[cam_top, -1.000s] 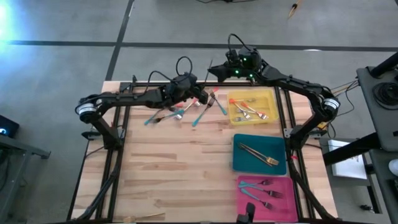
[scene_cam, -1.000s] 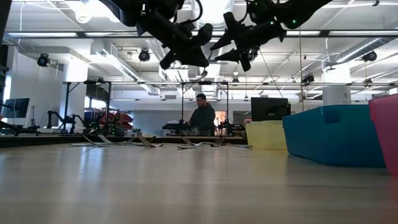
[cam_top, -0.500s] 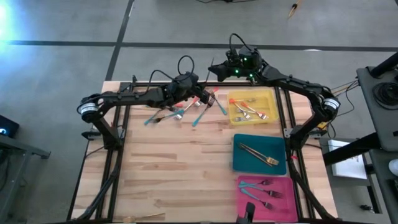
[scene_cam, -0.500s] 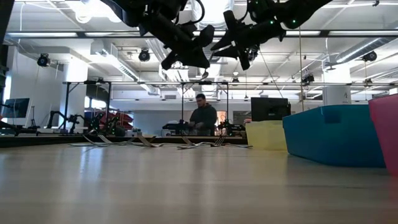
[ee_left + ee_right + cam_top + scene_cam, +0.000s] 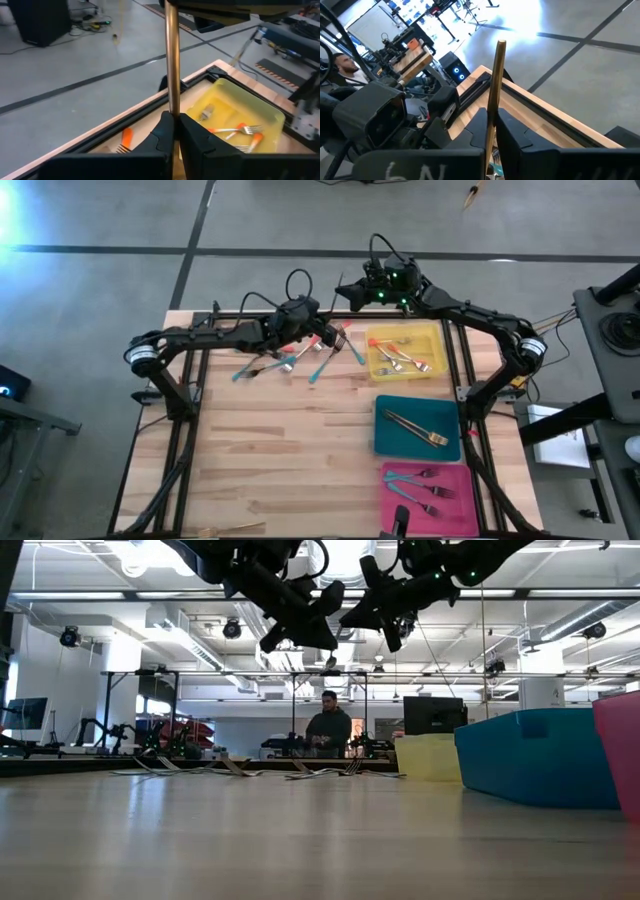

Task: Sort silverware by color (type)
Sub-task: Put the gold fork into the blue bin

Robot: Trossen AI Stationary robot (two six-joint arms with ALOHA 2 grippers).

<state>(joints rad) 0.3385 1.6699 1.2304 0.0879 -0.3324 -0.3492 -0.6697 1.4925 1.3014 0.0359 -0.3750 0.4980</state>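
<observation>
High view, upper centre: your left gripper and right gripper meet above the far edge of the wooden table. Both wrist views show jaws pinching one slim gold-toned metal utensil, held at opposite ends. Loose teal-handled and orange-handled forks lie left of the yellow rectangular tray, which holds orange-handled forks. You have gold utensils in the teal tray and teal-handled ones in the pink tray, lower right.

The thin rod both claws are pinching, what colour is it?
Gold-toned metal; the rod shows best in the left wrist view.
</observation>
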